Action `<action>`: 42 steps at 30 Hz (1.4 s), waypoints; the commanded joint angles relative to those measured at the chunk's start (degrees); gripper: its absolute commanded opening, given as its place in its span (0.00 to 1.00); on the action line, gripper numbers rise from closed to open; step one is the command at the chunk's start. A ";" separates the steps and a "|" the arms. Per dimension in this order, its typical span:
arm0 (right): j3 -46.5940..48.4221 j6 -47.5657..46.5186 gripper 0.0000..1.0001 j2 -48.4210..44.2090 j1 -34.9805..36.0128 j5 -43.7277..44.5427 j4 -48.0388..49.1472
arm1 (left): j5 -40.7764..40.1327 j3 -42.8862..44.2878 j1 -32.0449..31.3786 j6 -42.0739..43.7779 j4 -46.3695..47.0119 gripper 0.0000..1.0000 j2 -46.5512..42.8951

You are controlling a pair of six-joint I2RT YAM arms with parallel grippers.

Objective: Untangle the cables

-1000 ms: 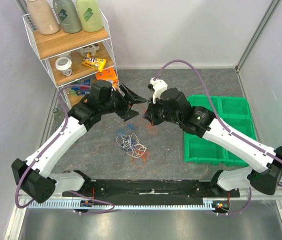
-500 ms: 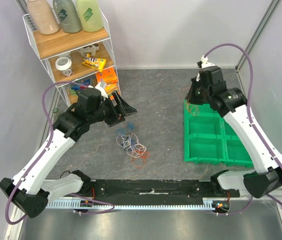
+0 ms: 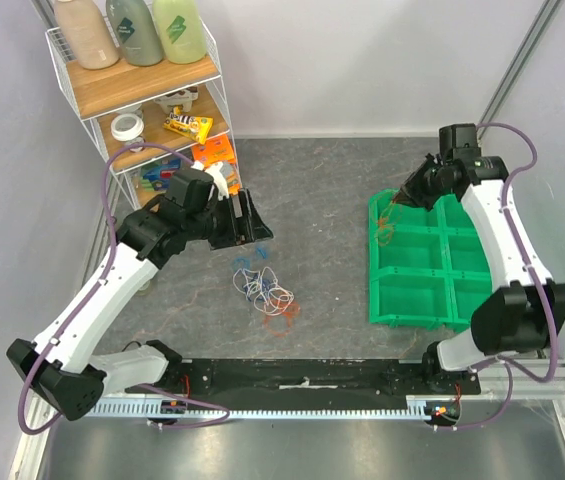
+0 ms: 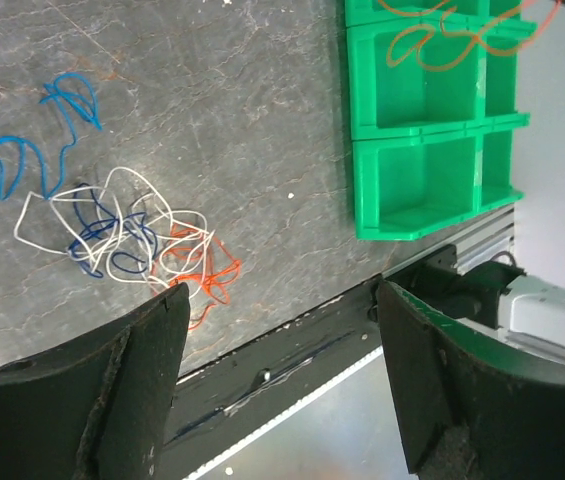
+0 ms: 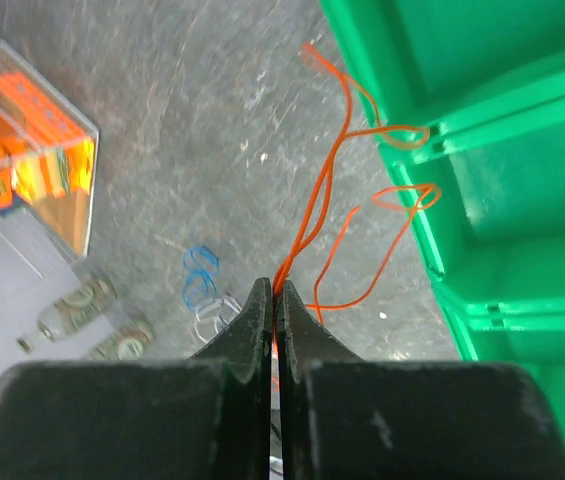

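Right pincer (image 5: 274, 292) pinches an orange cable (image 5: 346, 130) over the green bin (image 5: 522, 260); left pincer (image 4: 282, 295) gapes empty. The cable seems hooked on the bin wall and could snag.

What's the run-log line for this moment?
right tool: shut on orange cable, dangling over green bin edge | left tool: open, empty | cable bundle: tangled on table

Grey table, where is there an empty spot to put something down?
The grey stone-look table is bare between the tangle of thin blue, white and orange wires and the green plastic compartment tray, and along the far wall. It is crowded near the white wire shelf, where the open left gripper hangs.
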 commanded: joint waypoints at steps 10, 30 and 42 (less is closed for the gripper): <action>0.97 10.62 0.00 13.02 -12.12 8.80 10.13 | -3.11 -1.79 0.02 10.69 -3.43 0.80 -8.80; -7.98 17.46 0.00 6.00 -4.13 -2.25 25.93 | -3.73 6.46 0.02 5.41 -5.80 0.73 -1.42; -5.62 14.58 0.00 10.48 -7.98 2.93 29.04 | 0.59 9.01 0.02 6.37 -7.29 0.79 0.34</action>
